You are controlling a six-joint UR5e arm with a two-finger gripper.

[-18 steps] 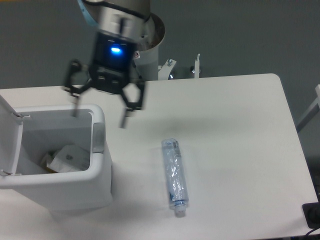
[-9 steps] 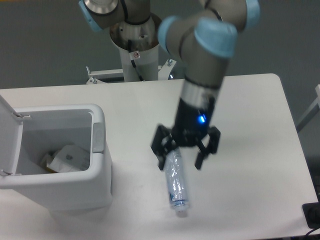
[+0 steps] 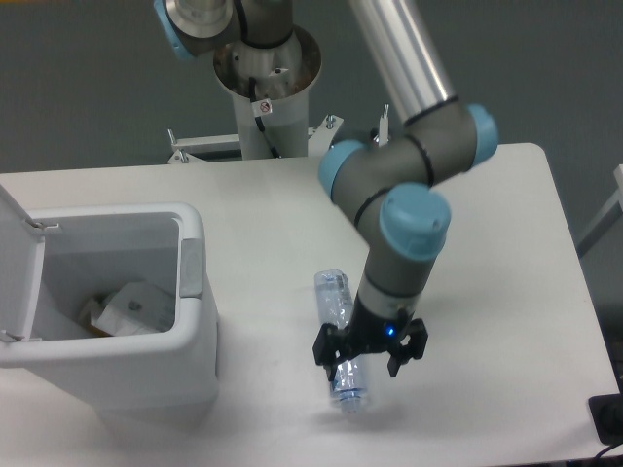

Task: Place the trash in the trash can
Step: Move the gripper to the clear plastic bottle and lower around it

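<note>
The arm folds at its elbow and slants down over the white worktop [image 3: 487,224]. Its gripper [image 3: 369,358] hovers over the lower end of the crushed bottle [image 3: 336,304], fingers spread wide, not touching it. The bottle lies right of the open bin [image 3: 190,321], where the paper packet [image 3: 131,306] sits

Bottle's [image 3: 336,311] middle hidden behind the hand [image 3: 369,354]; not gripped.
</note>
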